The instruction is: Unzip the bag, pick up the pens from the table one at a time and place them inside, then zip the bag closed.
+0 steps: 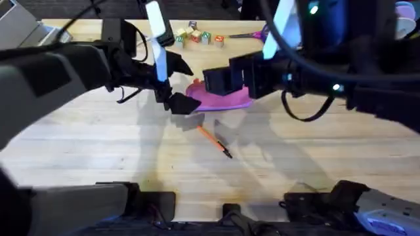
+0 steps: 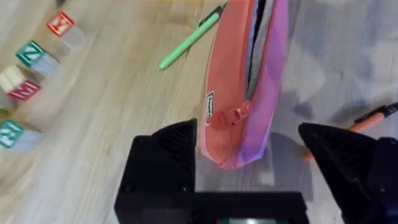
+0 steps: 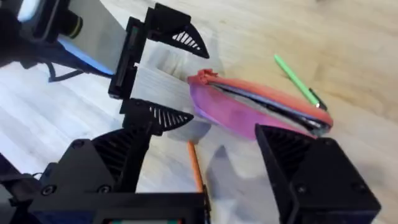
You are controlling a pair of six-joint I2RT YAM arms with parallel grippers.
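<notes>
The pink bag [image 1: 226, 98] lies at mid table, its zipper showing a dark gap [image 2: 255, 50] along the top. My left gripper [image 1: 182, 85] is open, and its black fingers [image 2: 165, 155] straddle the bag's end [image 2: 242, 134] where the zipper pull [image 2: 233, 117] sits. From the other side my right gripper [image 3: 202, 127] is open, with the bag [image 3: 249, 112] just ahead of its fingers. An orange pen [image 1: 215, 141] lies on the table [image 1: 98, 144] in front of the bag. A light green pen [image 2: 189, 38] lies behind the bag, also seen in the right wrist view [image 3: 298, 84].
Lettered toy blocks [image 1: 197, 36] and purple-handled scissors [image 1: 252, 34] lie near the table's far edge. The blocks [image 2: 31, 62] are also in the left wrist view. Bare wood spreads to the left and front of the bag.
</notes>
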